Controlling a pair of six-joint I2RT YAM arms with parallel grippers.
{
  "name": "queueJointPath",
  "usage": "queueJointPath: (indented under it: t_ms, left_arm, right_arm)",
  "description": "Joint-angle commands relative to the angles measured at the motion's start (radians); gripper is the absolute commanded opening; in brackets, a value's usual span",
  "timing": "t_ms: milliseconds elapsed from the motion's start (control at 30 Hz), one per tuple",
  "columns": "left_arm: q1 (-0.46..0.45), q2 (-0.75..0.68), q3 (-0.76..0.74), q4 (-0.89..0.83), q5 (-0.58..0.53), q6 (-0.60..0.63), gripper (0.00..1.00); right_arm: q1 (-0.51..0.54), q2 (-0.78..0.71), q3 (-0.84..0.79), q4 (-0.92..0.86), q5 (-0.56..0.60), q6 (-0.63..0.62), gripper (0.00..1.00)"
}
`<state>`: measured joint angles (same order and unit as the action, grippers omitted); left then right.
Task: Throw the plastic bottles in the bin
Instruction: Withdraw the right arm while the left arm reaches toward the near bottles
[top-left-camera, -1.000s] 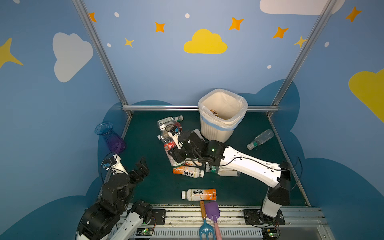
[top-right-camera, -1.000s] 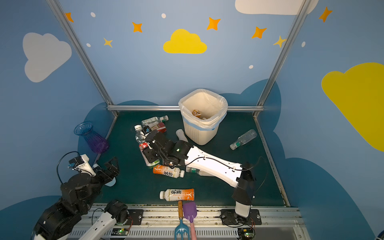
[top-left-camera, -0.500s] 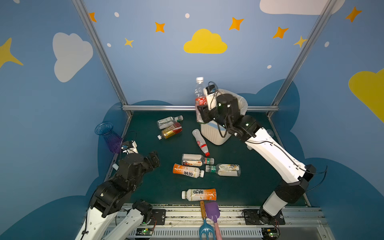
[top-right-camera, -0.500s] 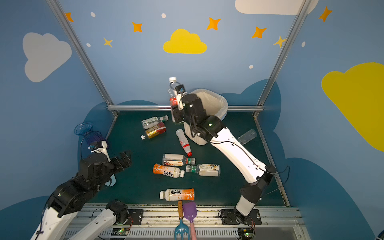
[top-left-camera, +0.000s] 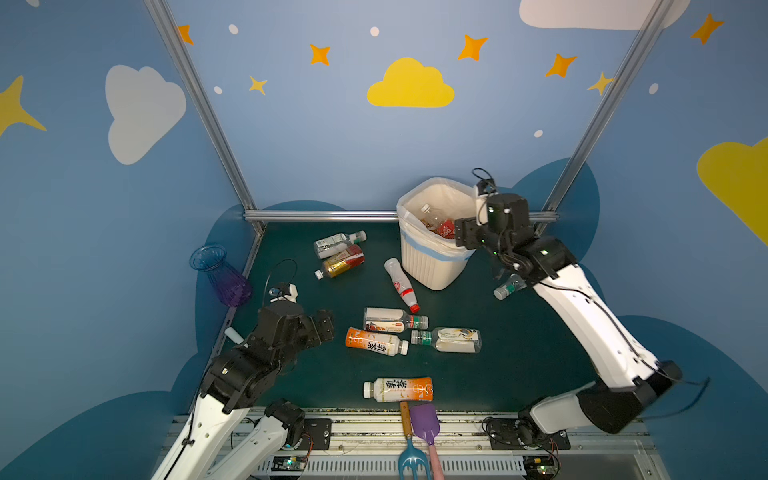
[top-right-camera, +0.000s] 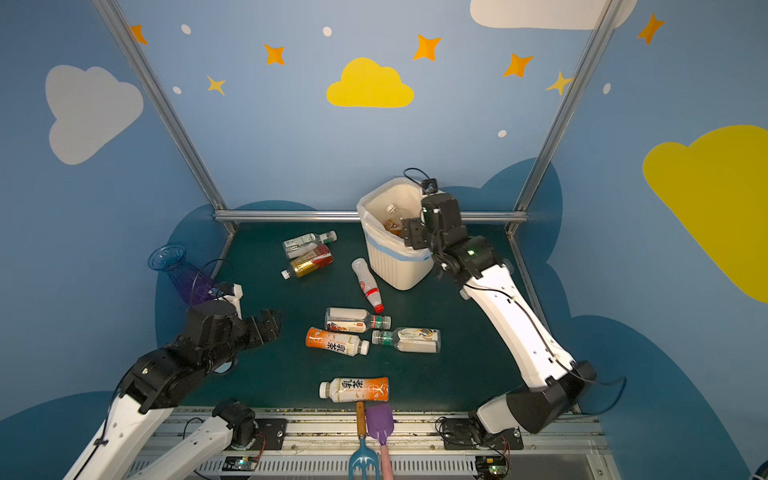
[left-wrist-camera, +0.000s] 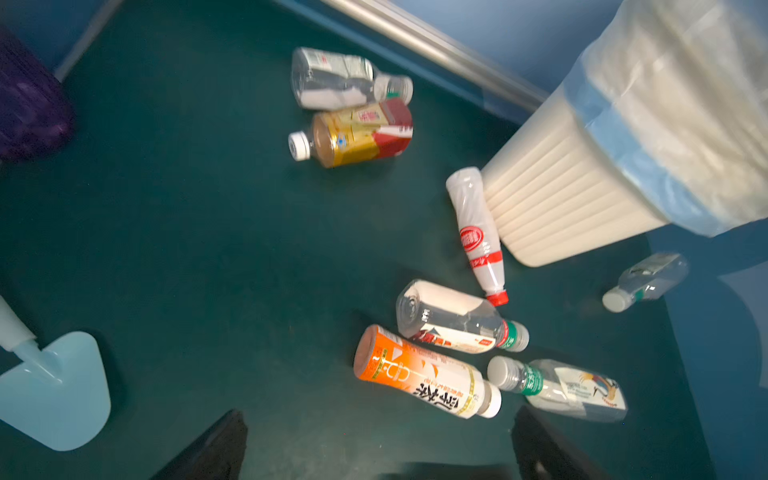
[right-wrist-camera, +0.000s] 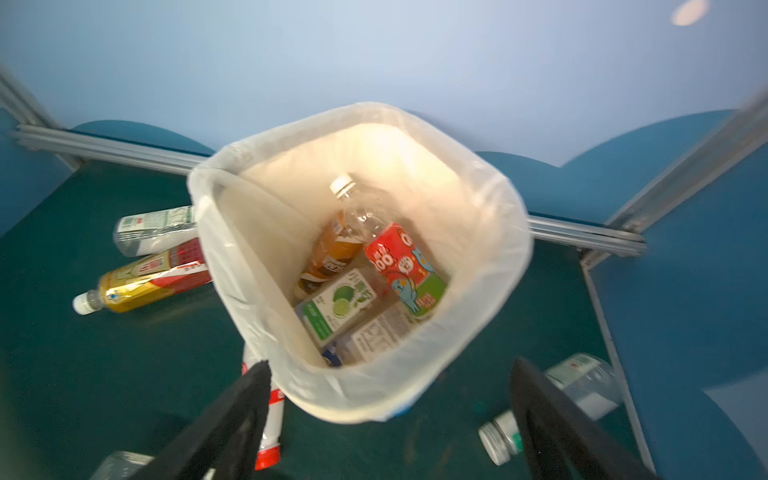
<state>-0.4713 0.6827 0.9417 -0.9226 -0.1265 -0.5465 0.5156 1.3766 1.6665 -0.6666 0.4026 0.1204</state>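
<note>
Right pincer (right-wrist-camera: 390, 365): spread wide, empty, hovering over the near rim of the bin (right-wrist-camera: 490, 232). Several bottles (right-wrist-camera: 336, 307) lie inside, below and ahead of it, with the red-label bottle (right-wrist-camera: 399, 266) on top. A clear bottle (right-wrist-camera: 582, 382) lies on the mat (right-wrist-camera: 124, 374) beneath it, beside the bin.

Left pincer (left-wrist-camera: 380, 413): spread, empty, well above the mat. The orange bottle (left-wrist-camera: 419, 374) lies on its side just ahead of the tips. Two green-cap ones are just past it, and more lie further out toward the bin.

Handling, my read: thin plastic, light, walls dent if squeezed hard. They're round, so they'll roll and skid, and the labels are slick. The clear ones look empty. Grab mid-body across the label, jaws square to the long axis. Avoid neck and cap, since it'd pivot.
</note>
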Motion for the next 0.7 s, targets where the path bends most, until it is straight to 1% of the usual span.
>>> queueJointPath:
  t_ms: [0, 67, 133, 233, 333, 467, 600, 667]
  left_arm:
    - [0.002, 0.016, -0.045, -0.003, 0.081, 0.004, 1.00]
    - [0.002, 0.014, -0.080, 0.033, 0.113, -0.002, 1.00]
    - [-0.001, 0.014, -0.119, 0.076, 0.145, 0.003, 1.00]
    - [-0.008, 0.049, -0.147, 0.108, 0.196, 0.027, 1.00]
    - [-0.038, 0.116, -0.140, 0.110, 0.231, 0.061, 0.99]
    - [-0.123, 0.198, -0.115, 0.100, 0.241, 0.106, 0.97]
    - [-0.271, 0.252, -0.101, 0.125, 0.264, 0.185, 0.88]
    - [-0.346, 0.297, -0.079, 0.118, 0.271, 0.215, 0.88]
  right_arm:
    - [-0.133, -0.151, -0.101, -0.070, 0.003, 0.097, 0.89]
    - [-0.221, -0.229, -0.209, -0.105, -0.039, 0.141, 0.88]
    - [-0.311, -0.311, -0.336, -0.112, -0.113, 0.184, 0.88]
    - [-0.397, -0.396, -0.489, -0.109, -0.222, 0.226, 0.88]
    - [-0.428, -0.431, -0.601, -0.108, -0.298, 0.249, 0.87]
    - [-0.429, -0.437, -0.727, -0.079, -0.413, 0.255, 0.86]
    - [-0.428, -0.438, -0.820, -0.018, -0.528, 0.252, 0.85]
    - [-0.428, -0.439, -0.851, 0.009, -0.562, 0.266, 0.83]
